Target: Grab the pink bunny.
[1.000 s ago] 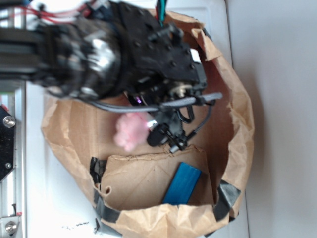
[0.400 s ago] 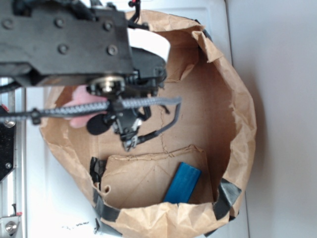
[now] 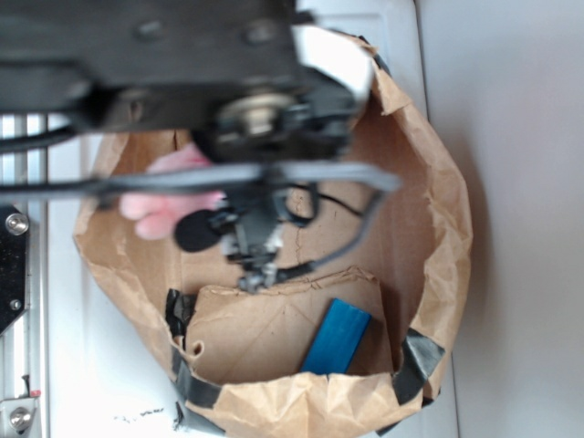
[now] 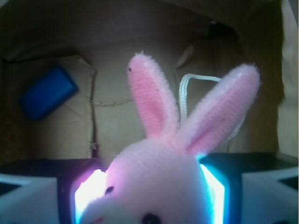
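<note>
We have the pink bunny [image 4: 159, 186] clenched in the claw [image 4: 149, 196], its head squeezed between lit pads and lifted above the floor of the paper bag [image 3: 429, 182]. The grip sits on soft plush, so we judge it could slip out, or the arm might snag the bag's rim.

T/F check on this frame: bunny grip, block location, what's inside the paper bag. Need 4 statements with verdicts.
1. The pink bunny sits between the gripper fingers. True.
2. The blue block is clamped in the gripper. False: it lies loose on the bottom of the paper bag.
3. The bunny's ears are folded flat. False: both stick up in the wrist view.
4. The block lies apart from the bunny. True.
</note>
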{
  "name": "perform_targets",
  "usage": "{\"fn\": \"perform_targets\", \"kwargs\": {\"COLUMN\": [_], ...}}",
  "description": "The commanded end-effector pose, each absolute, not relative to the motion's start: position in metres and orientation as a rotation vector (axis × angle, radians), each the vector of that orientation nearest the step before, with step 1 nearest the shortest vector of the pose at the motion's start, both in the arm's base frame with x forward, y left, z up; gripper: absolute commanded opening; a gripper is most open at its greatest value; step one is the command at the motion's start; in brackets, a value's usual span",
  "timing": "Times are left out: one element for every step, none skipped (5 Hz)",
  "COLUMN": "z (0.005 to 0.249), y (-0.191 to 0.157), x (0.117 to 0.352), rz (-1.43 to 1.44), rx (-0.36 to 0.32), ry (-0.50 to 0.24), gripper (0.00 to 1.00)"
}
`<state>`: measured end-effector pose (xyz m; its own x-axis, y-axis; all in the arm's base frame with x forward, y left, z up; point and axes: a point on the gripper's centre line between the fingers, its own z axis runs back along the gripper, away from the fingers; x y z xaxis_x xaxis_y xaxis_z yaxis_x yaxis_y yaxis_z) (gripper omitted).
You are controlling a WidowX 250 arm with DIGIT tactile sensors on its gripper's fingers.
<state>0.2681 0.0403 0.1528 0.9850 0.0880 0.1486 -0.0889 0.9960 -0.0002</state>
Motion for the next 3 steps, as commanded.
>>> {"fn": "perform_targets", "kwargs": {"z": [0.1776, 0.1806, 0.1754], "y": [0.0242, 0.0196, 0.0151], "x": [0.2693, 0.267, 0.2706], "rz": [-0.033, -0.036, -0.042], "rx": [0.037, 0.004, 0.038], "ry": [-0.261, -0.252, -0.285], "gripper": [0.0, 0.0, 0.0]}}
